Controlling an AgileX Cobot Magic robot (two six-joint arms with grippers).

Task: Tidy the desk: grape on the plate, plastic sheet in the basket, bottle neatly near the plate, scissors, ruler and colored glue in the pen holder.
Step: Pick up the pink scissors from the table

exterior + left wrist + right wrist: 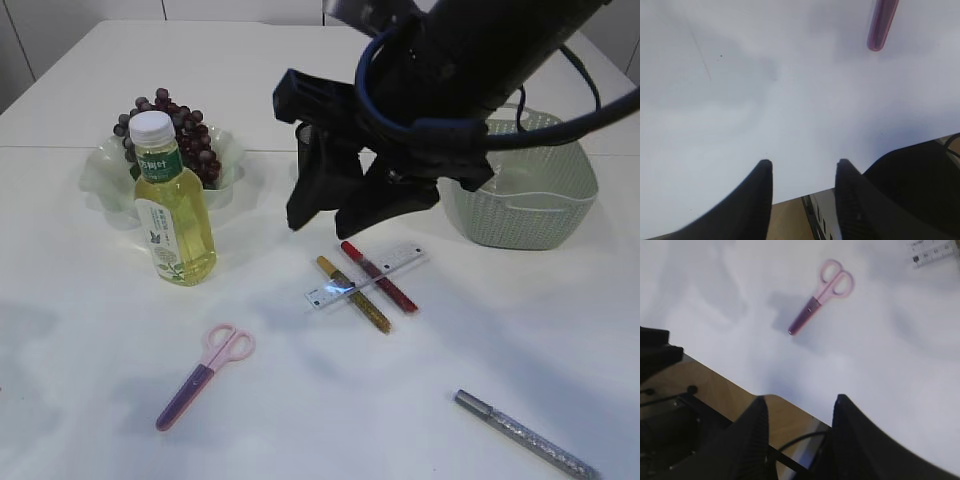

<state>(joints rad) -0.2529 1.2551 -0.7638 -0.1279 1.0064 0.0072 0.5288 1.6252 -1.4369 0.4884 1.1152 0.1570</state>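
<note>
Scissors (204,376) look like the next pick: pink handles, purple sheath, flat on the worktop (90,330), front-left, well apart from everything else. Right gripper (797,412) hangs above with jaws partly open, holding nothing; left gripper (802,175) likewise partly open and empty. Judgement: come down square across the sheath near the handles, jaws crosswise to the long axis, so it lifts level. Ruler (365,277) lies across two glue pens (378,276); pen holder mostly hidden behind the arm.
</note>
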